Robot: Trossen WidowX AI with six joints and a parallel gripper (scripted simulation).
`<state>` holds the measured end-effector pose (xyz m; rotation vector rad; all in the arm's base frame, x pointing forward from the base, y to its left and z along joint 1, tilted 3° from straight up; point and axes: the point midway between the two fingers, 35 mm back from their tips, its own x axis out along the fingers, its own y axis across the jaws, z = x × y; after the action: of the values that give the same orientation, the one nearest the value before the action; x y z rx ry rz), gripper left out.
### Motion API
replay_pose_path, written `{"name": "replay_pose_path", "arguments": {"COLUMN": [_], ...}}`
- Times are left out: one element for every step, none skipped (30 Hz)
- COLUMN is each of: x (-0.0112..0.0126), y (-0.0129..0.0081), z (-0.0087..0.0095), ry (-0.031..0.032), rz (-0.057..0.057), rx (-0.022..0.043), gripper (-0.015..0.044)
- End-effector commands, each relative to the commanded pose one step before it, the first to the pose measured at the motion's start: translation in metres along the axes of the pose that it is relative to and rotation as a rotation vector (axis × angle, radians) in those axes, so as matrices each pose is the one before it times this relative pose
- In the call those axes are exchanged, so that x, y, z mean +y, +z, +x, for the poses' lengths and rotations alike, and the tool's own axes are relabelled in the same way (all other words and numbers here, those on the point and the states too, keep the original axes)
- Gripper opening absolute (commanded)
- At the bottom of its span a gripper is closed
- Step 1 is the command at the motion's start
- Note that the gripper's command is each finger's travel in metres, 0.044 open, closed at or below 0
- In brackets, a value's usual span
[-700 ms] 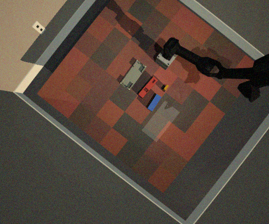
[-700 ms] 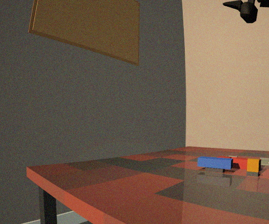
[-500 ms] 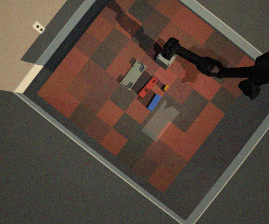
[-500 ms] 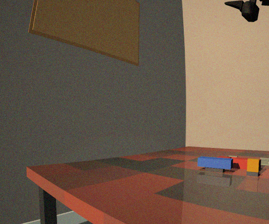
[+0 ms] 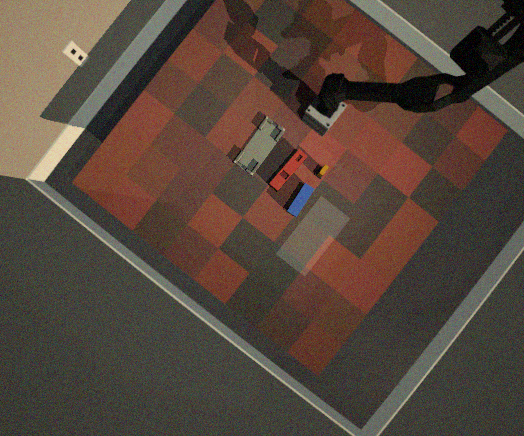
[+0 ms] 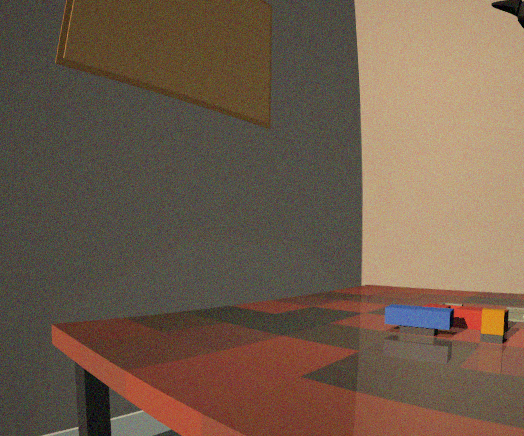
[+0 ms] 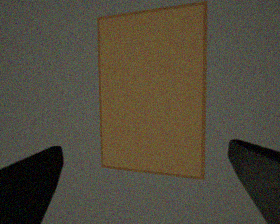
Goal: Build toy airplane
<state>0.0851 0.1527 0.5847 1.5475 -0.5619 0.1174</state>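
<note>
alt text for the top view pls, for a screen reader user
Seen from above, a checkered red-and-grey table holds a grey jig, empty, with the red fuselage, blue wing and small yellow tail fin lying loose beside it. The black arm reaches out to the upper right, its open gripper holding nothing.

No text, labels, brands, nos. or signs can be read in any view. Parts on the worktop (image 5: 182, 165) are seen as plain colour blocks w/o markings; the tan panel (image 7: 153, 90) on the wall is blank; a small white plate (image 5: 75, 53) w/ two dark holes carries no lettering
</note>
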Motion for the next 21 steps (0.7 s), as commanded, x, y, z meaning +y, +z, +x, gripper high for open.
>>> {"name": "replay_pose_path", "arguments": {"x": [-0.00019, -0.00188, -0.003, -0.00407, -0.00508, -0.00603, -0.00691, -0.00772, -0.00846, -0.00911, -0.01016, -0.01071, -0.01112, -0.01143, -0.01164, -0.01175, -0.01176, -0.01168, -0.0115, -0.01123, -0.01088], "y": [0.05122, 0.01572, 0.01512, 0.01443, 0.01367, 0.01284, 0.01195, 0.011, 0.01, 0.00896, 0.00834, 0.00717, 0.00595, 0.00471, 0.00347, 0.00224, 0.00102, -0.00018, -0.00134, -0.00247, -0.00355], "z": [0.01521, 0.00625, 0.00686, 0.00745, 0.00801, 0.00855, 0.00906, 0.00955, 0.01001, 0.01044, 0.0115, 0.01194, 0.01231, 0.01264, 0.01295, 0.01322, 0.01347, 0.01368, 0.01386, 0.014, 0.01412], "ry": [-0.04351, -0.0208, -0.02308, -0.02529, -0.0274, -0.02941, -0.03131, -0.03309, -0.03473, -0.03624, -0.03984, -0.04127, -0.04239, -0.04334, -0.04411, -0.04471, -0.04513, -0.04539, -0.04549, -0.04544, -0.04522], "rz": [0.0034, -0.0001, -0.0015, -0.0029, -0.0044, -0.0061, -0.0077, -0.0095, -0.0113, -0.0132, -0.015, -0.0172, -0.0195, -0.0217, -0.0241, -0.0264, -0.0289, -0.0313, -0.0338, -0.0362, -0.0387], "rx": [-0.03702, -0.00484, -0.00406, -0.00313, -0.00205, -0.00083, 0.00051, 0.00197, 0.00354, 0.0052, 0.0071, 0.00911, 0.01116, 0.01325, 0.01536, 0.01748, 0.0196, 0.02169, 0.02375, 0.02577, 0.02771], "gripper": [0.044, 0.044, 0.044, 0.044, 0.044, 0.044, 0.044, 0.044, 0.044, 0.044, 0.044, 0.044, 0.044, 0.044, 0.044, 0.044, 0.044, 0.044, 0.044, 0.044, 0.044]}}
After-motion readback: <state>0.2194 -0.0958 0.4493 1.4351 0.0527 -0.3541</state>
